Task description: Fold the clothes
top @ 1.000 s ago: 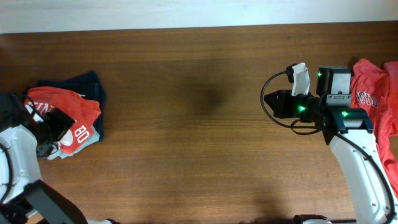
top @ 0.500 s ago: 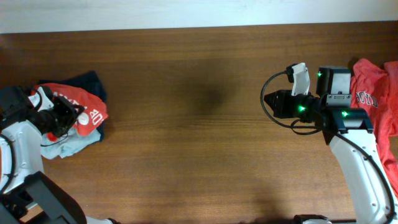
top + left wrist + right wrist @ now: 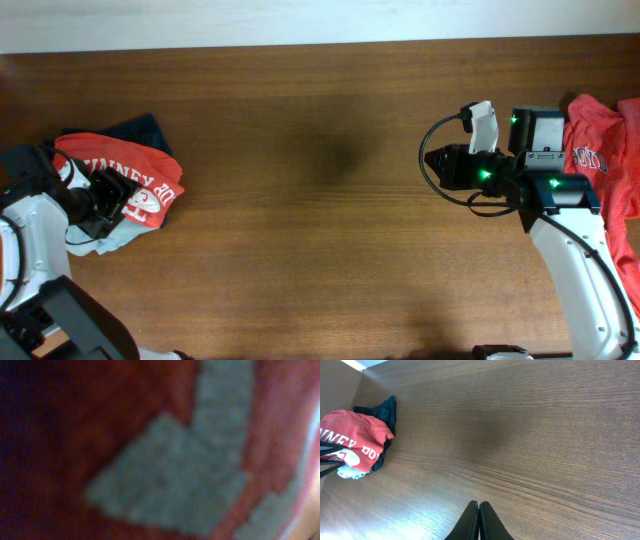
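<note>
Left claw [image 3: 108, 194], on a bent arm, is touching a red shirt [image 3: 125, 165], its opening unclear; right claw [image 3: 478, 507] is hovering, pressed together.

The left arm [image 3: 28, 235] comes up from the lower left corner. Its white link bends at the elbow and turns inward, and the left gripper [image 3: 102, 195] points mostly down. Whether its jaws stand apart or together I cannot tell from here, and its own wrist view is only a blur. The right arm [image 3: 575, 260] rises from the lower right edge, its white link ending in a black wrist [image 3: 505, 170] dotted with green lights [image 3: 487, 175]. The right gripper [image 3: 432, 160] points straight across, its fingers [image 3: 470, 522] pressed together, tips touching.
</note>
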